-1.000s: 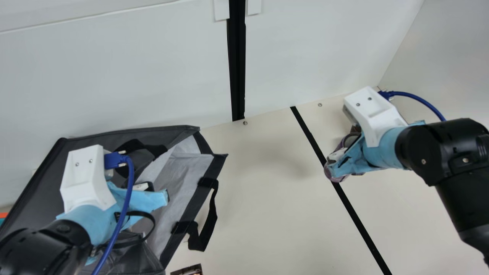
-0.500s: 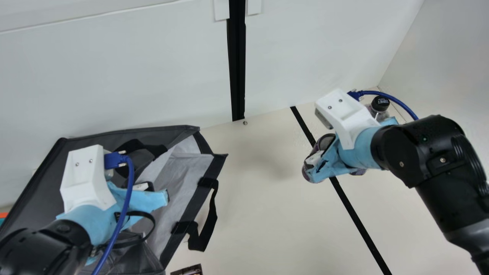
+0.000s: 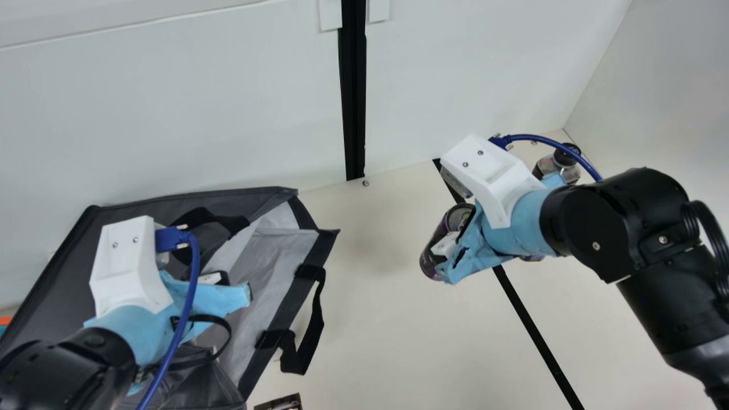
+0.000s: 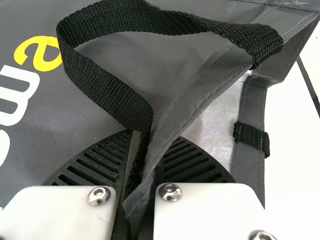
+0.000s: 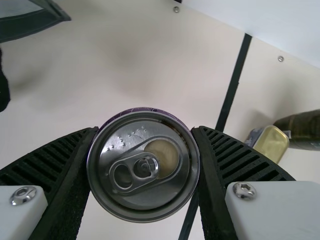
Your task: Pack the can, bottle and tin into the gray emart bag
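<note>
From my seat, the main view puts my right gripper [image 3: 446, 259] over the bench [image 3: 376, 319], its jaws clenched around the can [image 3: 430, 256]. In the right wrist view I see the can squarely between the jaws, touched on both sides by the ribbed fingers [image 5: 62, 175], with its ring-pull lid facing that camera. I can't tell whether its base touches the bench.

My left gripper [image 3: 232, 286] is at the gray emart bag [image 3: 51, 273]. The left wrist view shows its jaws pinching a fold of the bag's gray fabric, with a black handle strap [image 4: 100, 90] running down to them. The can is well apart from those jaws, across bare bench from the bag's mouth.

The bottle [image 3: 561, 162] stands beyond my right gripper, near the wall, and the tin [image 5: 271, 143] is just beside it on the bench.
</note>
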